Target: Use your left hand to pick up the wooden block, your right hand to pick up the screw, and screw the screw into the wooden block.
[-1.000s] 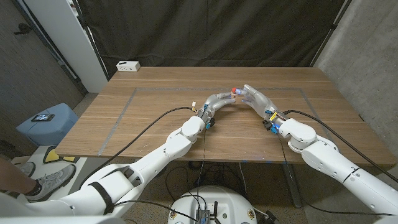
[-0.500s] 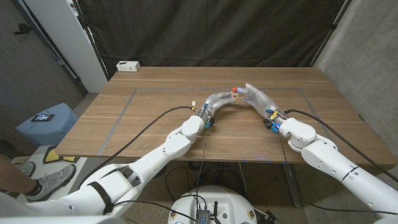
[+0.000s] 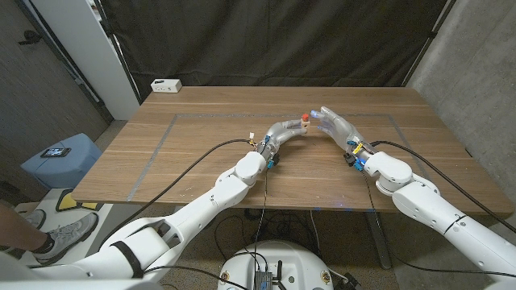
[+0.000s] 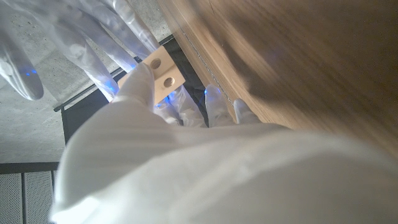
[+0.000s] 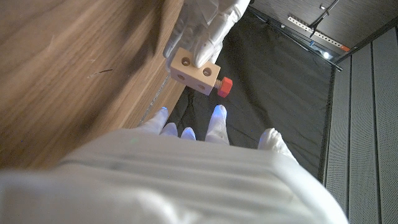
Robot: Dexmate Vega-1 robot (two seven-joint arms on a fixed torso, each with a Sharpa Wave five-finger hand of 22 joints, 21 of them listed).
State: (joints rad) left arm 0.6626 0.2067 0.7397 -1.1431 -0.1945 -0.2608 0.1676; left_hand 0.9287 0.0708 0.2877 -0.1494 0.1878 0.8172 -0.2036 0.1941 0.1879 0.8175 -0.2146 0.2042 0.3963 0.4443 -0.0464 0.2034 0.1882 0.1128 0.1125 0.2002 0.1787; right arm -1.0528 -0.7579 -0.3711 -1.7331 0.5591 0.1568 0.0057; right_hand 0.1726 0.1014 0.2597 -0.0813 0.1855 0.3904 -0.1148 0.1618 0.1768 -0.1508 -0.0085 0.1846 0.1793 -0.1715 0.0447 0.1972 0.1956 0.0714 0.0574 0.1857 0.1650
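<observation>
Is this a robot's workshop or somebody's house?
Probably a robot lab or test room, not a house. A black curtain hangs behind the wooden table, cables trail across it, and bare concrete walls stand at the side.

My right robot hand (image 3: 337, 126) has drawn slightly back from the pale wooden block with round holes (image 3: 305, 125), its fingers now apart beside the red-headed screw (image 3: 305, 116). My left robot hand (image 3: 284, 132) has lifted the block slightly.
</observation>
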